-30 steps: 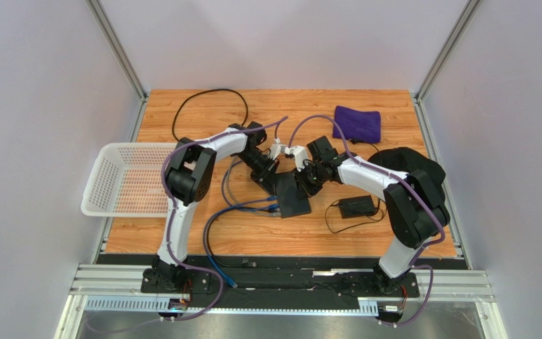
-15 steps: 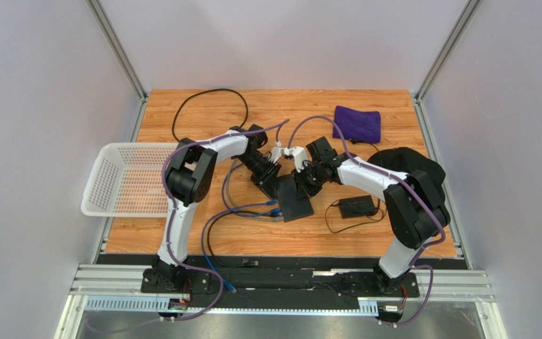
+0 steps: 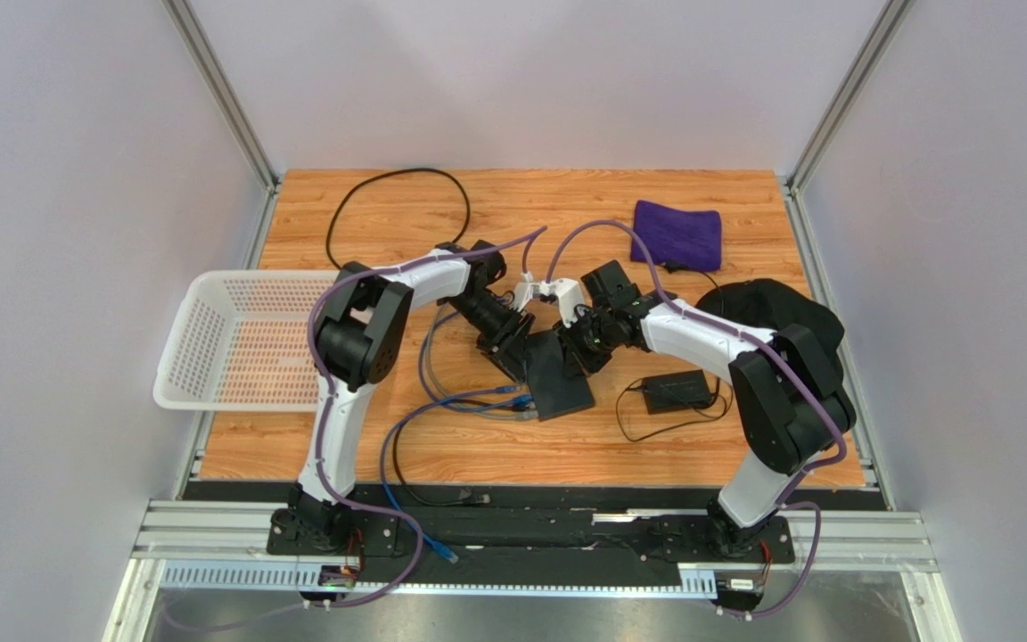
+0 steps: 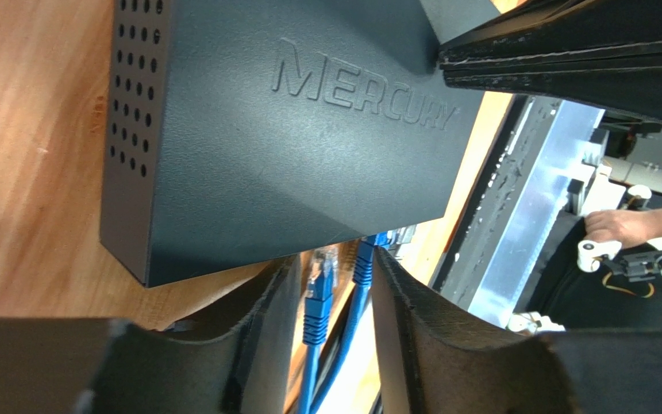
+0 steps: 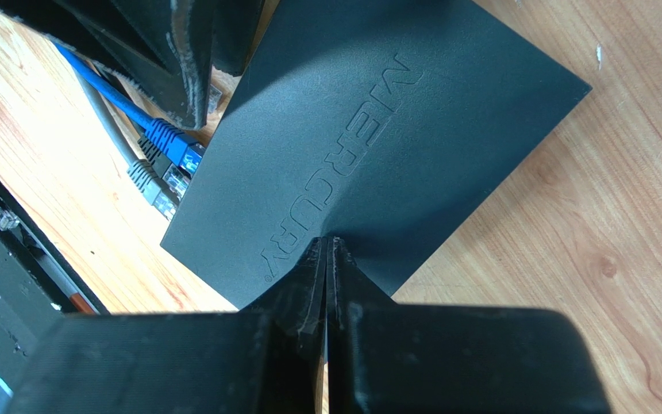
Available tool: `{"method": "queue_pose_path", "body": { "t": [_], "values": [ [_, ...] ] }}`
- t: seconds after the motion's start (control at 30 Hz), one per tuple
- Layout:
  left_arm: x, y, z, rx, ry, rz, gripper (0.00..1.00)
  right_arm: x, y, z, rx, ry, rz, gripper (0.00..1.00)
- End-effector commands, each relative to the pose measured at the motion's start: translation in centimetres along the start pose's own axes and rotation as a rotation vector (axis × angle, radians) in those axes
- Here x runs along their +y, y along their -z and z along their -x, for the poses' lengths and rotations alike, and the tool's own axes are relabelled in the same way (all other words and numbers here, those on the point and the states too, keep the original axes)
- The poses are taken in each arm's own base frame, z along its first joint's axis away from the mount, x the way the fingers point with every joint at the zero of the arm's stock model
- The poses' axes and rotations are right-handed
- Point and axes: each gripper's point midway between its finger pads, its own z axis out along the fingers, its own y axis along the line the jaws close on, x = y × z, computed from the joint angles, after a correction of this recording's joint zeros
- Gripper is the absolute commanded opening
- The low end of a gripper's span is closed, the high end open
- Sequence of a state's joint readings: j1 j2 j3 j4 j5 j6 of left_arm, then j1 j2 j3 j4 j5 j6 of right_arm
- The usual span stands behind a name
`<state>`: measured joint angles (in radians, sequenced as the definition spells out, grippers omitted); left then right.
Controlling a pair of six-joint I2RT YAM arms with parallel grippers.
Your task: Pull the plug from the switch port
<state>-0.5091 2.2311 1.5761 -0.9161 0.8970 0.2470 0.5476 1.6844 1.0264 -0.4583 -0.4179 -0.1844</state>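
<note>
Top view: the switch (image 3: pixel 557 377) lies mid-table between the left gripper (image 3: pixel 519 356) and the right gripper (image 3: pixel 574 351), with cables (image 3: pixel 459 395) leaving its near-left edge and bare wood beyond. Left wrist view: fingers (image 4: pixel 257 345) parted, with a blue plug (image 4: pixel 318 297) free between them at the socket edge; seated or out, cannot tell. Right wrist view: jaws pressed together, tips on the switch top; a grey plug (image 5: pixel 146 183) shows here and in the top view.

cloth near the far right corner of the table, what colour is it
The cloth is solid purple, clearest in the top external view.
</note>
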Motion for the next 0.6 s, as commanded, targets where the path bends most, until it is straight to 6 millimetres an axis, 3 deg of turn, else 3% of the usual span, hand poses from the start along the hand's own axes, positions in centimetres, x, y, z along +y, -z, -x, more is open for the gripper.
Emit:
{"method": "queue_pose_path", "body": {
  "t": [0.0,0.1,0.2,0.33,0.43,0.5,0.57],
  "values": [
    [1.6,-0.8,-0.5,0.023,-0.04,0.04,0.44,-0.4,0.3,-0.8,0.016,0.021,-0.036,0.0],
    [2.0,-0.3,-0.5,0.032,-0.054,0.087,0.44,-0.3,0.3,-0.9,0.019,0.02,-0.034,0.0],
    [1.3,1.9,0.4,0.01,-0.129,0.177,0.48,-0.4,0.4,-0.9,0.015,0.023,-0.039,0.0],
    [-2.0,7.1,2.3,-0.106,-0.278,0.33,0.53,-0.4,0.5,-0.9,0.015,0.024,-0.043,0.0],
    [-2.2,10.4,1.5,-0.149,-0.27,0.519,0.55,-0.4,0.5,-0.9,0.015,0.025,-0.043,0.0],
    [-1.9,12.2,-0.7,-0.137,-0.226,0.639,0.56,-0.4,0.5,-0.8,0.012,0.021,-0.045,0.0],
    [-0.8,12.7,-3.7,-0.085,-0.172,0.727,0.59,-0.5,0.4,-0.9,0.015,0.016,-0.044,0.01]
  ]
}}
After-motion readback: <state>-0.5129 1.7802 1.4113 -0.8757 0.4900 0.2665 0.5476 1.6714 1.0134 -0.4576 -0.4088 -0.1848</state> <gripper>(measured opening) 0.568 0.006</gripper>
